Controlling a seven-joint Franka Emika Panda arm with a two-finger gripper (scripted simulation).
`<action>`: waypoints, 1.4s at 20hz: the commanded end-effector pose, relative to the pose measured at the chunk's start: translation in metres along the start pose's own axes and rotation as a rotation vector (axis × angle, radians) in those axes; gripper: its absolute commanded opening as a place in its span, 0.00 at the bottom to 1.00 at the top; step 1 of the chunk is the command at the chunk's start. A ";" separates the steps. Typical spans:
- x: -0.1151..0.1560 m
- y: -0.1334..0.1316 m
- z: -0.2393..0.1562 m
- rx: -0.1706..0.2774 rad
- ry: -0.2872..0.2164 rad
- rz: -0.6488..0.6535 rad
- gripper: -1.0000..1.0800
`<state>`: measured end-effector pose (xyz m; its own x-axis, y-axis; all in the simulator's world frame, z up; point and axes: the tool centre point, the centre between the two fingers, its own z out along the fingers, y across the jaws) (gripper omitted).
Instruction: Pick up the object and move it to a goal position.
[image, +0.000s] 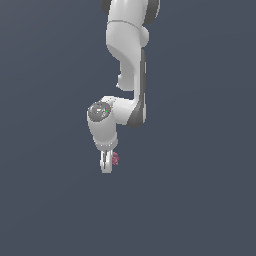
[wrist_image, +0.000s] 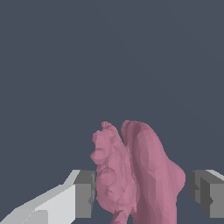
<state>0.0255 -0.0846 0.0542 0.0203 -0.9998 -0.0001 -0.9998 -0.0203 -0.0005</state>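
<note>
The object (wrist_image: 140, 175) is a pinkish-red, knobbly lump. In the wrist view it sits between the two grey finger pads of my gripper (wrist_image: 144, 194). One pad (wrist_image: 84, 194) looks to be at the lump's side. The other pad (wrist_image: 204, 192) stands a small gap away from it. The jaws are open around the object. In the exterior view the white gripper (image: 106, 165) points down at the end of the arm, and a bit of the object (image: 115, 159) peeks out on the exterior view's right of the fingers.
A plain dark grey-blue surface (image: 200, 200) fills both views. The white arm (image: 125, 60) comes down from the top of the exterior view. No other objects show.
</note>
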 end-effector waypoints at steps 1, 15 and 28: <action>0.000 0.000 0.000 0.000 0.000 0.000 0.00; -0.029 0.019 -0.046 0.000 -0.001 0.000 0.00; -0.094 0.063 -0.152 -0.001 -0.002 0.001 0.00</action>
<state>-0.0330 0.0000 0.1929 0.0197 -0.9998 -0.0026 -0.9998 -0.0197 0.0003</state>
